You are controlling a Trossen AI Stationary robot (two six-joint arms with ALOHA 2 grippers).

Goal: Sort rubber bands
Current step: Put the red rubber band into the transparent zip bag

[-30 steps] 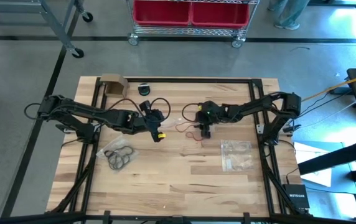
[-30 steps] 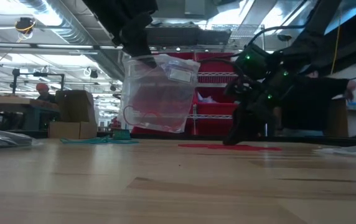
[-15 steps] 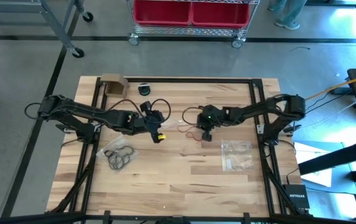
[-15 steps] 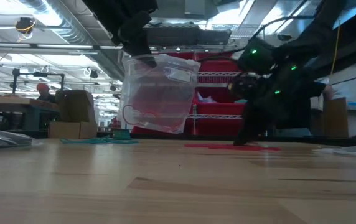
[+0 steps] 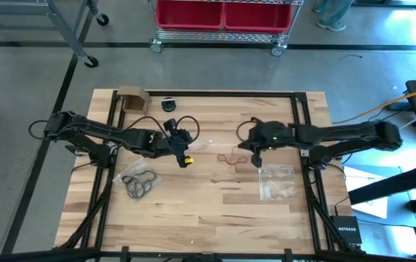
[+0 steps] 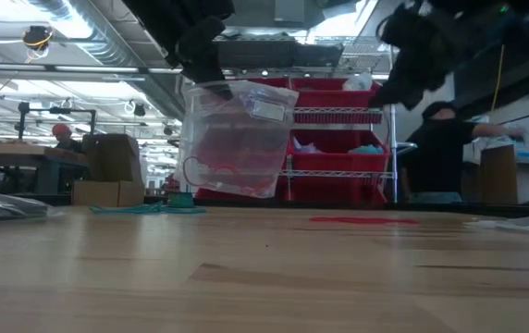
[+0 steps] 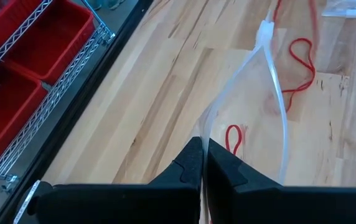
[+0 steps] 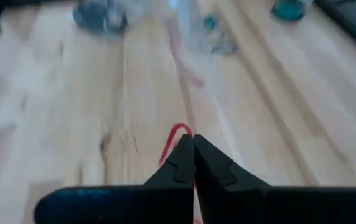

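Left gripper fingers pinch a clear bag; right gripper fingers, pressed together, half hide a red rubber band; its held end is unseen

wooden table, clear zip bag, cardboard piece, red bins on wire cart

Pale wooden plank table, bearing black rubber loops, red rubber loops, flat clear plastic bag, brown cardboard piece.
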